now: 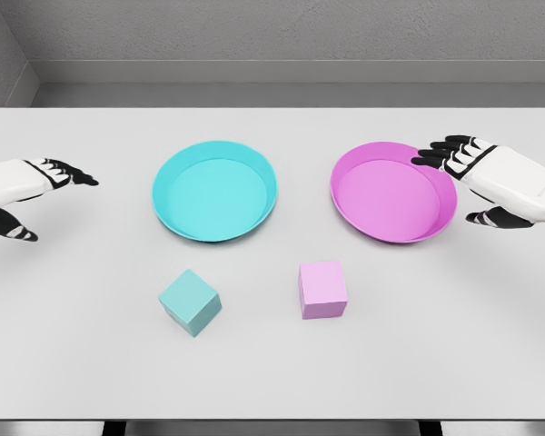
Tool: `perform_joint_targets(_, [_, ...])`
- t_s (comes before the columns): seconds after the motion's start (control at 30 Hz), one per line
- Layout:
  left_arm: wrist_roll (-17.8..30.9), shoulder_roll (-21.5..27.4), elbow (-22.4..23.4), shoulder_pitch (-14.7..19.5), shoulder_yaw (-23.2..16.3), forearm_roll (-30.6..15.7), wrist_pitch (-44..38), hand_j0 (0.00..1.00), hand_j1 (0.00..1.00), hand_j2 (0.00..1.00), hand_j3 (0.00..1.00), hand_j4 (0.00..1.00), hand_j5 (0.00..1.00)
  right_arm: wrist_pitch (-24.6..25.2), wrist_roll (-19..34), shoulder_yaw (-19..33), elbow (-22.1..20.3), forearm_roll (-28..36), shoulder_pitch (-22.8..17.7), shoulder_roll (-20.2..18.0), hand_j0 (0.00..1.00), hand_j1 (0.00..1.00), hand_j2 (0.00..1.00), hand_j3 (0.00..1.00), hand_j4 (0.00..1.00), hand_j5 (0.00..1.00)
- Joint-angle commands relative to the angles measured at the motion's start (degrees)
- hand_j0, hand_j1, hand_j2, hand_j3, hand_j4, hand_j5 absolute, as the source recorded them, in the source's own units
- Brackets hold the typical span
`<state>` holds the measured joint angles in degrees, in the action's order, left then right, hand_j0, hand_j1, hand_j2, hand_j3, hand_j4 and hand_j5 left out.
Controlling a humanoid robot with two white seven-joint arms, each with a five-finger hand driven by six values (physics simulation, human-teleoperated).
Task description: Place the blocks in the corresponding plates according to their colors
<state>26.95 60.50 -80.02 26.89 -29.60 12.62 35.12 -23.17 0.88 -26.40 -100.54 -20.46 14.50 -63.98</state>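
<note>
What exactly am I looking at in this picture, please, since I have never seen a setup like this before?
This is a simulator's render, seen from a camera on a humanoid robot's head, looking down at a white table. The white arms with black-fingered hands belong to the robot: the left hand enters from the left edge, the right hand from the right, over the rim of the round pink plate. Both hands are open and hold nothing. Beside the pink plate sits a round turquoise plate. Nearer the camera lie a turquoise cube and a pink cube, each in front of its matching plate. Both plates are empty.
</note>
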Motion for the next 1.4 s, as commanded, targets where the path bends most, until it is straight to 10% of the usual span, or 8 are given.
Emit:
perform_joint_targets(0.0, [-0.1, 0.1, -1.2, 0.0, 0.0, -0.3, -0.1, 1.0, 1.0, 1.0, 1.0, 1.0, 1.0, 0.0, 0.0, 0.0, 0.0, 0.2, 0.0, -0.1, 1.0, 1.0, 1.0, 1.0, 1.0, 1.0])
perform_joint_targets(0.23, [0.0, 0.1, -3.8, -0.5, -1.0, -0.2, -0.1, 1.0, 1.0, 1.0, 1.0, 1.0, 1.0, -2.4, 0.3, -0.6, -0.1, 0.2, 1.1, 0.1, 1.0, 1.0, 1.0, 1.0, 1.0, 1.0])
perform_joint_targets(0.3, [0.2, 0.2, -10.7, -3.1, -2.4, 0.7, -0.1, 1.0, 1.0, 1.0, 1.0, 1.0, 1.0, -2.4, 4.6, -1.8, -0.1, 0.2, 4.0, 0.3, 1.0, 1.0, 1.0, 1.0, 1.0, 1.0])
perform_joint_targets(0.47, [0.2, 1.7, -18.1, -3.3, -5.8, 0.8, -0.1, 1.0, 1.0, 1.0, 1.0, 1.0, 1.0, -2.4, 16.3, -20.9, -0.1, -0.3, 21.7, 6.7, 1.0, 1.0, 1.0, 1.0, 1.0, 1.0])
perform_joint_targets(0.63, [0.0, 2.2, -21.3, -3.0, -5.9, 0.5, -0.1, 1.0, 1.0, 1.0, 1.0, 1.0, 1.0, -5.5, 23.8, -29.1, -0.1, -0.5, 27.3, 11.2, 1.0, 1.0, 1.0, 1.0, 1.0, 1.0])
perform_joint_targets(1.37, [0.1, -7.4, -21.3, -2.6, -11.9, 5.7, -0.1, 1.0, 1.0, 1.0, 1.0, 1.0, 1.0, -11.8, 26.9, -34.2, -0.1, -1.1, 32.3, 16.3, 1.0, 1.0, 1.0, 1.0, 1.0, 1.0])
